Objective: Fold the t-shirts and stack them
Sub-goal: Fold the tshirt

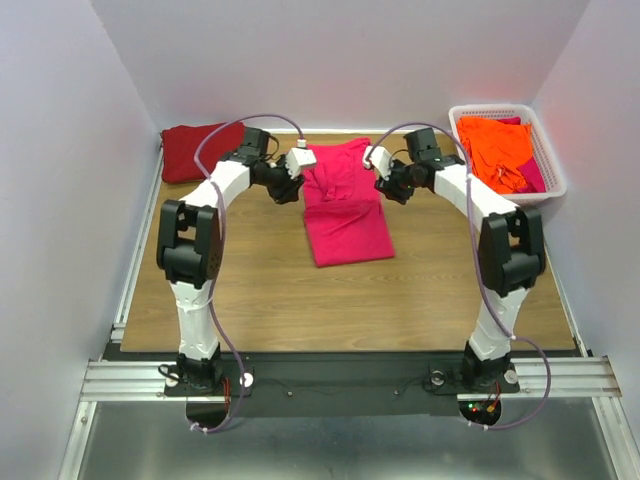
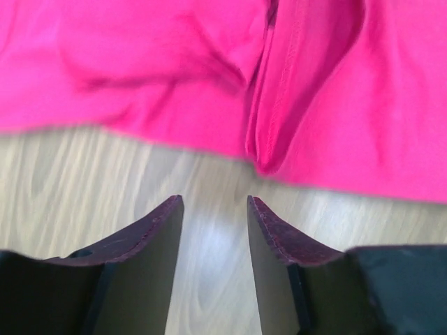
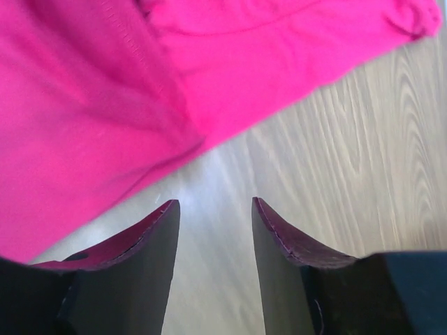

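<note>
A bright pink-red t-shirt lies on the wooden table at centre back, partly folded into a long strip with creased cloth at its far end. My left gripper is open and empty at the shirt's left edge; the left wrist view shows its cloth just ahead of the fingertips. My right gripper is open and empty at the shirt's right edge, with cloth ahead of it. A dark maroon-red t-shirt lies folded at the back left. Orange t-shirts fill the basket.
A white latticed basket stands at the back right corner, with a bit of pink cloth beside the orange shirts. White walls close in the table on three sides. A metal rail runs along the near edge by the arm bases.
</note>
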{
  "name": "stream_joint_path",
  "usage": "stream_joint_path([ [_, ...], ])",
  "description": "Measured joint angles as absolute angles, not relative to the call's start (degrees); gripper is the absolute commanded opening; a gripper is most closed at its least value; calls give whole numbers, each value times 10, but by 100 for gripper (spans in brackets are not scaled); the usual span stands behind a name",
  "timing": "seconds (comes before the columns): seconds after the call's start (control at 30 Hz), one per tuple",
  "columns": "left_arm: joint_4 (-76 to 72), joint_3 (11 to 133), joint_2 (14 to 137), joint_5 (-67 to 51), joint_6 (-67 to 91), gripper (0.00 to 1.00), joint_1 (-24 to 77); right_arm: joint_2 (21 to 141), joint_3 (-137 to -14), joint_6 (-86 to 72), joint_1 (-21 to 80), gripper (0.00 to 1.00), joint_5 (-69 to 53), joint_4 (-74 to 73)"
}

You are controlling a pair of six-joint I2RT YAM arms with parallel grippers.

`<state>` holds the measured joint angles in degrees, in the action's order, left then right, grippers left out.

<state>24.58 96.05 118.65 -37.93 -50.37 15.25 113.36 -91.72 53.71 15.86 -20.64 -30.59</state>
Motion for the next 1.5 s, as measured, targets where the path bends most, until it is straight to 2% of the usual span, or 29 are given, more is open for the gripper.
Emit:
stream_joint_path([
  [0.1, 208, 881, 1122, -374, -480, 53, 140, 1061, -854, 529, 155, 42, -210, -300],
  [0.2, 189, 776, 1026, -368, -467, 53, 158, 968, -765, 529, 160, 40, -216, -298],
  [0.33, 150, 670, 934, -357, -459, 53, 239, 913, -677, 537, 194, 40, -219, -293],
  [0.53, 81, 569, 920, -317, -459, 54, 345, 923, -581, 555, 235, 41, -220, -262],
  [0.77, 37, 549, 942, -273, -476, 55, 372, 946, -532, 582, 236, 41, -211, -203],
  [0.87, 26, 549, 961, -256, -486, 54, 378, 953, -531, 589, 237, 39, -210, -175],
  [0.9, 25, 549, 969, -250, -490, 53, 379, 954, -531, 590, 237, 35, -210, -170],
  [0.93, 26, 549, 974, -248, -492, 51, 379, 957, -531, 592, 237, 32, -210, -163],
  [1.0, 27, 549, 987, -243, -496, 40, 379, 961, -530, 596, 237, 22, -209, -151],
  [1.03, 28, 549, 992, -241, -500, 35, 379, 961, -529, 598, 237, 14, -209, -146],
  [1.07, 27, 549, 994, -241, -501, 22, 379, 961, -524, 600, 237, 10, -207, -139],
  [1.13, 27, 549, 994, -239, -506, 11, 379, 960, -520, 600, 237, 1, -203, -131],
  [1.17, 28, 549, 994, -239, -507, 5, 379, 959, -518, 600, 237, 1, -202, -129],
  [1.23, 32, 549, 991, -240, -509, 0, 378, 952, -512, 595, 237, 1, -198, -126],
  [1.5, 121, 610, 942, -268, -504, 0, 342, 892, -554, 519, 237, 1, -188, -193],
])
